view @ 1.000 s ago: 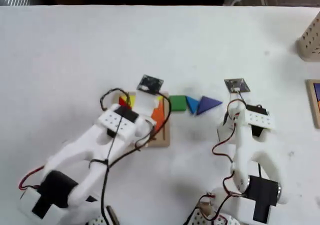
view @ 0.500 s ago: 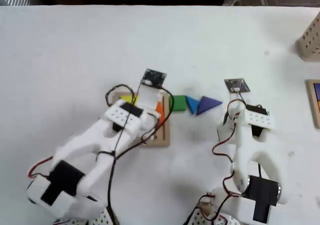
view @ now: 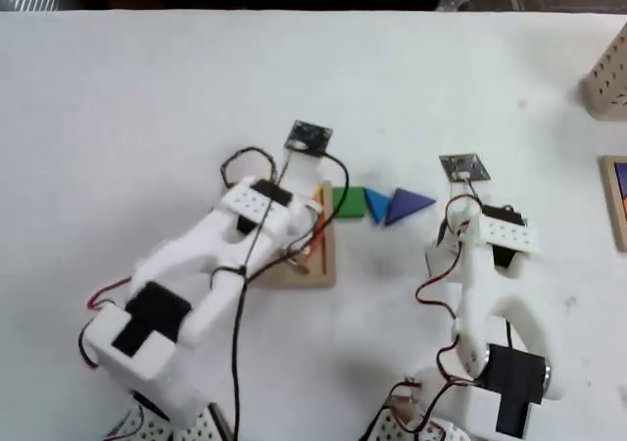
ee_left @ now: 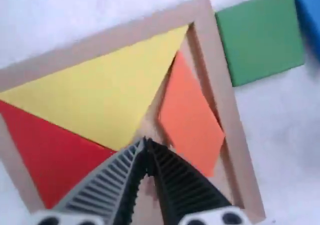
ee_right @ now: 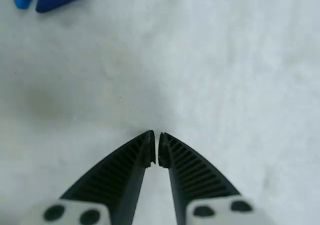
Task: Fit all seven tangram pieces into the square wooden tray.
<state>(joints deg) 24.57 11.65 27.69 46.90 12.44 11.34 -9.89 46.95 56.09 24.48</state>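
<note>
My left pincer, closed and empty, hangs over the square wooden tray. Next, I judge: nudge the orange parallelogram piece flush.

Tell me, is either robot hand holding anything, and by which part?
Nothing is held. The left hand is shut empty above the wooden tray; the right hand is shut empty over the table.

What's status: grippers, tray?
Left gripper shut, empty, over tray. Right gripper shut, above table. Yellow piece, red piece, orange piece inside; green square, blue triangle, purple triangle outside.
</note>
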